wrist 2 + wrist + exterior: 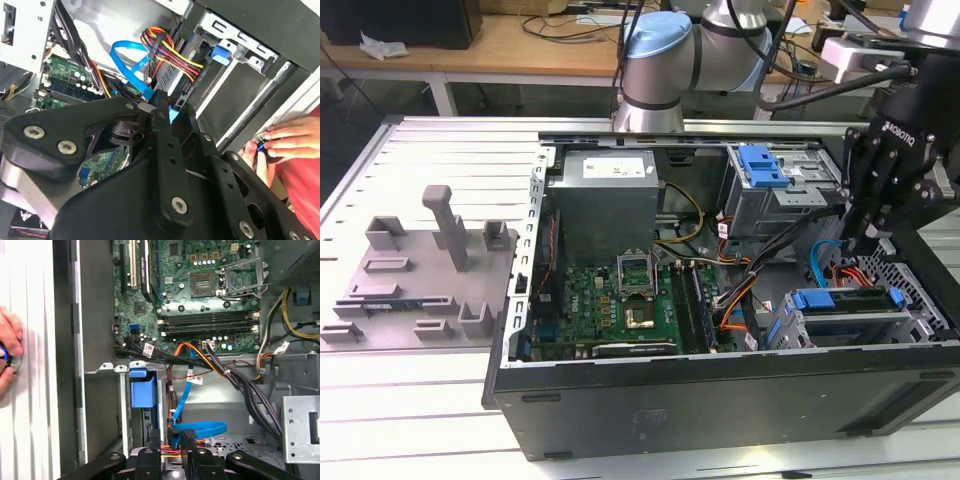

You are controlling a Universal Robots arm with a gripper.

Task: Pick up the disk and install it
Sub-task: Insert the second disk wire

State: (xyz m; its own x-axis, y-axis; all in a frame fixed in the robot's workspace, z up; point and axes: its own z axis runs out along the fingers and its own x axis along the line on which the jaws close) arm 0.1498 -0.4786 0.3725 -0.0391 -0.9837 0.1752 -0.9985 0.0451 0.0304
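The disk lies flat in the lower drive bay at the front right corner of the open computer case. It is grey, with blue carrier tabs at both ends. One blue end tab shows in the bay in the first wrist view, and also as the tab in the second wrist view. My black gripper hangs just above and behind that bay, beside a blue data cable. The gripper has its fingers partly open with nothing between them. The gripper is apart from the disk.
A person's hand holds a small blue thing at the case's outer side, the same hand in the first wrist view. Inside are the motherboard, power supply, cable bundles and an upper bay. A grey fixture stands at the exterior view's left.
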